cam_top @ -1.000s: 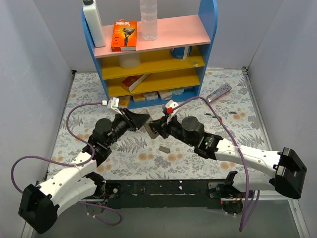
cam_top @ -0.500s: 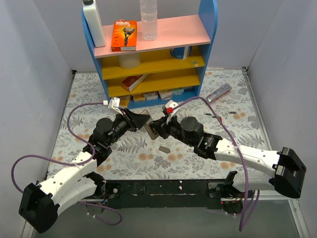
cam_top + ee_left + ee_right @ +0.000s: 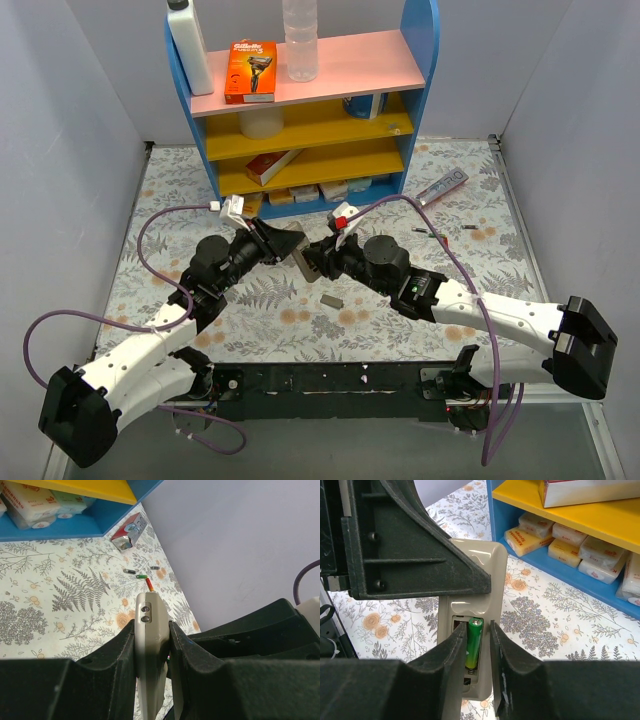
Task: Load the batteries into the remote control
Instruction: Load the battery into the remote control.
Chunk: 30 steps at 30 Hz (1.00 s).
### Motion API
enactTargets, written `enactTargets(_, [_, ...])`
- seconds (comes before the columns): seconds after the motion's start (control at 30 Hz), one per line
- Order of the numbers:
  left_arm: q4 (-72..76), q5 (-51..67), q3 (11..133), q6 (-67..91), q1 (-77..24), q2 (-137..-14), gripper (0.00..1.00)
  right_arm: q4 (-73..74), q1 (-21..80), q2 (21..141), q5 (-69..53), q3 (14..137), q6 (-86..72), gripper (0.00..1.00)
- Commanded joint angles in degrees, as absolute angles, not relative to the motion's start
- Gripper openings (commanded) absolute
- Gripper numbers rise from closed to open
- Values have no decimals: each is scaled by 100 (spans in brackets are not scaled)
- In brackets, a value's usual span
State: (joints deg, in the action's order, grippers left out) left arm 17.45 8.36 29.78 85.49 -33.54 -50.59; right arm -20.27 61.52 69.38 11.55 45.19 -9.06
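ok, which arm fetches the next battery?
Right. The left gripper is shut on the remote control; the right gripper only straddles the green battery, and the loose batteries lie on its side.

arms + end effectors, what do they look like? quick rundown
Left arm and right arm: white shells, black joints and bases. Left end effector and right end effector: black, angular. Purple cable along each; red-white plug on right wrist.

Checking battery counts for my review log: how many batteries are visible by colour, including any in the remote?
Green: 2, the seated battery in the remote control and a loose green battery.
Dark: 2, a dark battery and a second dark battery.
Red: 1, a loose red battery.
Total: 5.
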Motion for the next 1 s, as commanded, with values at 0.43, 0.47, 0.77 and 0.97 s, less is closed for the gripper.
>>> enactTargets(0.43, [1661,976,3384,8648,-3349,-5124,0,-2127,6144,6715,1090,4702,-879,40])
enactTargets(0.47, [1644,984,3384,8657,-3349,-5141,0,-2127,6144,6697,1072,4693,-853,43])
enactTargets(0.77, [1547,1019,3436,8701,-3349,-5230,0,-2092,6144,6434,941,4676,-730,54])
enactTargets(0.97, [1267,1046,3594,8649,-3340,-5282,0,-1741,6144,6100,1002,4781,-344,54])
